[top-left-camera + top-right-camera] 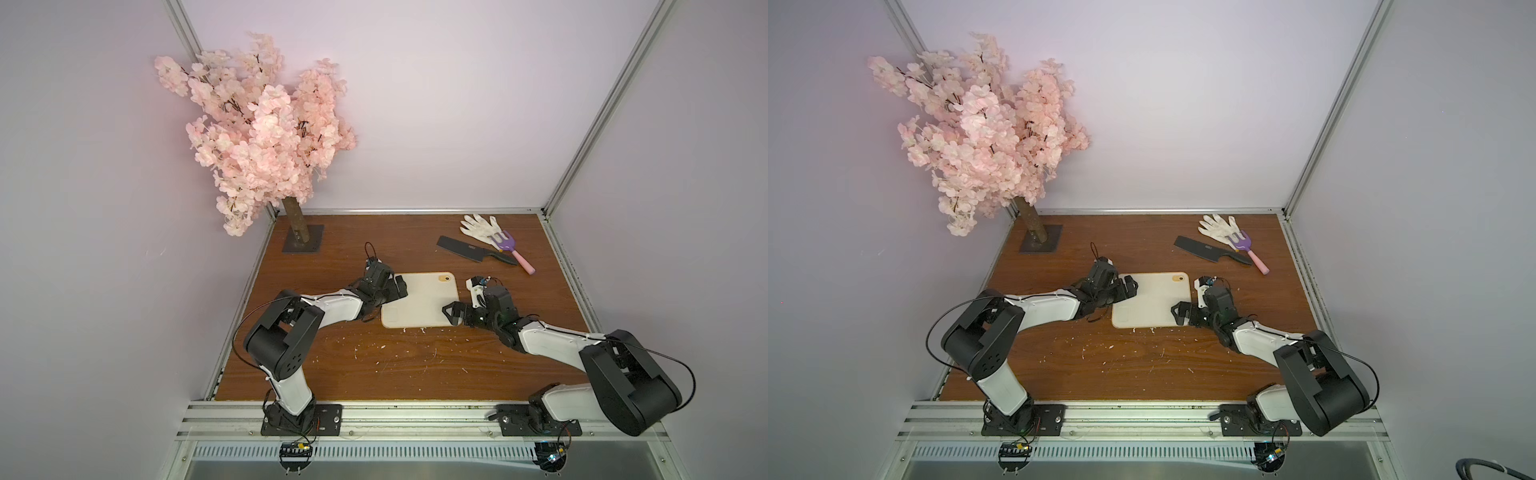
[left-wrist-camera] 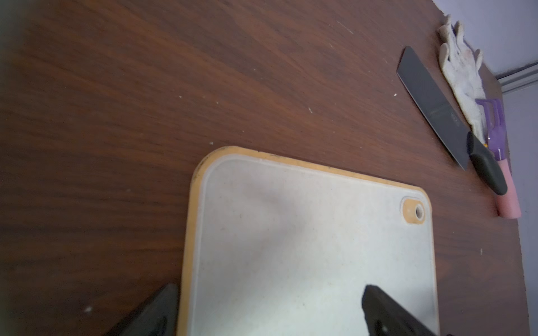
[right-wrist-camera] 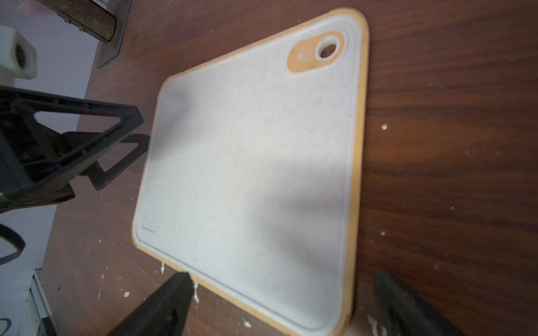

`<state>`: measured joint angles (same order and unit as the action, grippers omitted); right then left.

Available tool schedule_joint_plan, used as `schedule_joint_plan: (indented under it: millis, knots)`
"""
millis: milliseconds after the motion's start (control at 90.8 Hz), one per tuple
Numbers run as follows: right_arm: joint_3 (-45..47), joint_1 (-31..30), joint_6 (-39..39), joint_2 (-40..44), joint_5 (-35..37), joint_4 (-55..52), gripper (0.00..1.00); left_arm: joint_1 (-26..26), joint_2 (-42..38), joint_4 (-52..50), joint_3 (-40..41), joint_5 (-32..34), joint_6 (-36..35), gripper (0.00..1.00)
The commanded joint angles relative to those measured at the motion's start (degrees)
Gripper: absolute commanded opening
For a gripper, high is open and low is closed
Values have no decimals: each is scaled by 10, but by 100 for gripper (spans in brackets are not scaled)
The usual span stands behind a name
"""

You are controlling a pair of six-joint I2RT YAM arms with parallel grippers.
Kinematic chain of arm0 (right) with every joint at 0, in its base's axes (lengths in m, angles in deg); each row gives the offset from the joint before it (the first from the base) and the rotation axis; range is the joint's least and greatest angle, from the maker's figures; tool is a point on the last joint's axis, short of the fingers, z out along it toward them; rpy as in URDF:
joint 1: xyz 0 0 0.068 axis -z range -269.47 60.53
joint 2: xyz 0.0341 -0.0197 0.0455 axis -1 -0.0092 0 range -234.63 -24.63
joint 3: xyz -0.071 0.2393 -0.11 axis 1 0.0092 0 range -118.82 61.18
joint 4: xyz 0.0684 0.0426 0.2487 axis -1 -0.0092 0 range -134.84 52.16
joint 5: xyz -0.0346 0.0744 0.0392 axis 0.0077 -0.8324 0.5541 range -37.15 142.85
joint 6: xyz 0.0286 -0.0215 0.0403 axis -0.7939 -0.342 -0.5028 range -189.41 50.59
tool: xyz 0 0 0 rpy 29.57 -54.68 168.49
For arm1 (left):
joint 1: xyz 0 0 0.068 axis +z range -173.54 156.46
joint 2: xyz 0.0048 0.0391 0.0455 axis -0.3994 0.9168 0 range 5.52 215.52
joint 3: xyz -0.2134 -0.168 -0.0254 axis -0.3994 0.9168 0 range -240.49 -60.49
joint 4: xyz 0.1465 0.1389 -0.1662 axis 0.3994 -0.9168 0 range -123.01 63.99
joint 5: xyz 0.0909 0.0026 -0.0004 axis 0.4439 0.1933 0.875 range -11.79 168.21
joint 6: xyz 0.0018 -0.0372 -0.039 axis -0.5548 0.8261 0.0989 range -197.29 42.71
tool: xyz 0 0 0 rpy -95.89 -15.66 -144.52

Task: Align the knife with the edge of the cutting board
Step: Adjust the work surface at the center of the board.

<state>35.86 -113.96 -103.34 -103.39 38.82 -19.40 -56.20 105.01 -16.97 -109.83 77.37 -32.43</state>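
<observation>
The cream cutting board (image 1: 419, 297) (image 1: 1150, 297) lies flat mid-table, its orange-ringed hole at the far right corner. The black knife (image 1: 473, 250) (image 1: 1210, 250) (image 2: 436, 107) lies apart from it at the far right, angled, handle pointing right. My left gripper (image 1: 398, 287) (image 1: 1128, 289) (image 2: 267, 308) (image 3: 142, 128) is open at the board's (image 2: 305, 232) left edge, one finger over the board and one over the table. My right gripper (image 1: 452, 316) (image 1: 1179, 316) (image 3: 282, 305) is open, straddling the near right corner of the board (image 3: 247, 163). Neither holds anything.
A white glove (image 1: 480, 226) and a purple fork with a pink handle (image 1: 509, 249) lie right beside the knife's handle. A pink blossom tree (image 1: 257, 137) stands on a metal base (image 1: 302, 239) at the far left. White crumbs (image 1: 382, 349) dot the table in front of the board.
</observation>
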Motion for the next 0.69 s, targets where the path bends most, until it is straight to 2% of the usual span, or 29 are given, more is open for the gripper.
schedule_joint_plan:
  millis: [0,682]
  knots:
    - [7,-6,-12,15,-2,1,100,-14,24,-41,-5,-14,6,100]
    - [11,-25,-8,41,13,-26,99,-16,32,-55,-25,-10,6,100]
